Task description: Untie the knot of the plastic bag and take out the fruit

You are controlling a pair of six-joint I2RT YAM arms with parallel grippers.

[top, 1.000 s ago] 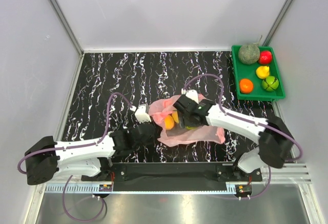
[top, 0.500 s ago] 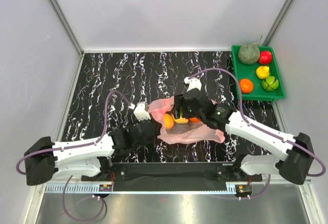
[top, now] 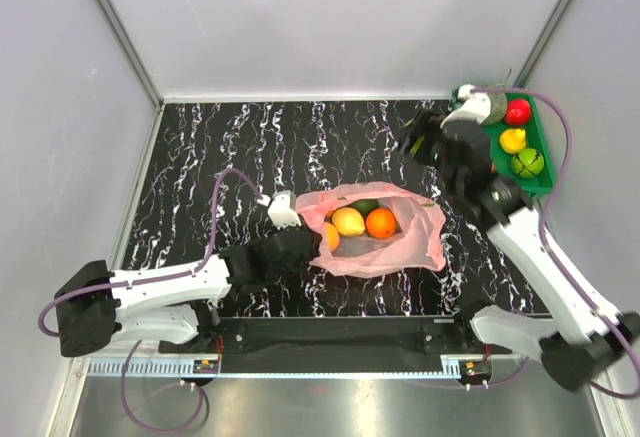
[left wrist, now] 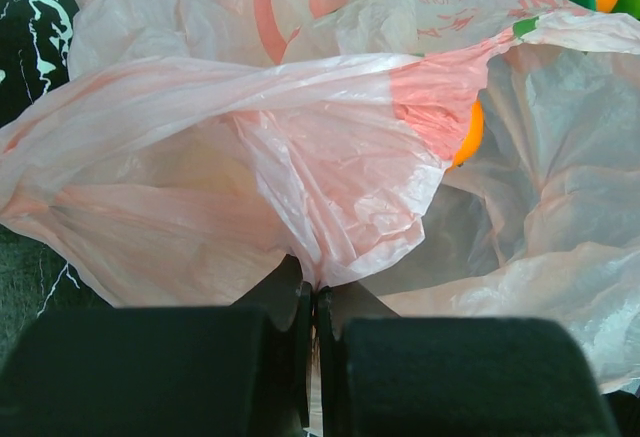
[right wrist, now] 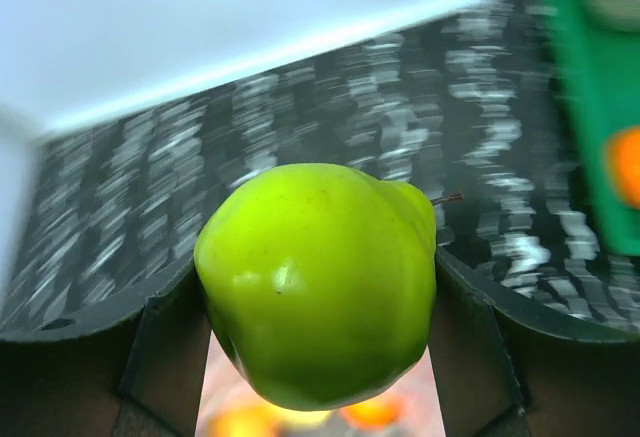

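The pink plastic bag [top: 400, 247] lies open mid-table; no knot shows. Inside it sit a yellow fruit [top: 348, 221], an orange one [top: 380, 223] and a dark green one [top: 366, 205]. My left gripper [top: 306, 243] is shut on the bag's left edge, the thin plastic bag [left wrist: 250, 157] pinched at my left gripper [left wrist: 315, 292]. An orange fruit [left wrist: 470, 135] peeks out behind a fold. My right gripper [top: 418, 144] hangs high at the back right beside the tray. In the right wrist view, my right gripper [right wrist: 320, 292] is shut on a green fruit [right wrist: 320, 257].
A green tray [top: 500, 142] at the back right holds a grey-green melon [top: 485, 105], a red fruit [top: 517, 111], a yellow one [top: 512, 140] and a green one [top: 527, 162]. The tray [right wrist: 590, 107] shows blurred in the right wrist view. White walls enclose the black marbled table [top: 250, 147].
My right gripper has risen out of the bag with the green fruit and swung back and right toward the tray. The bag's mouth now shows its fruits. The left gripper keeps its pinch.
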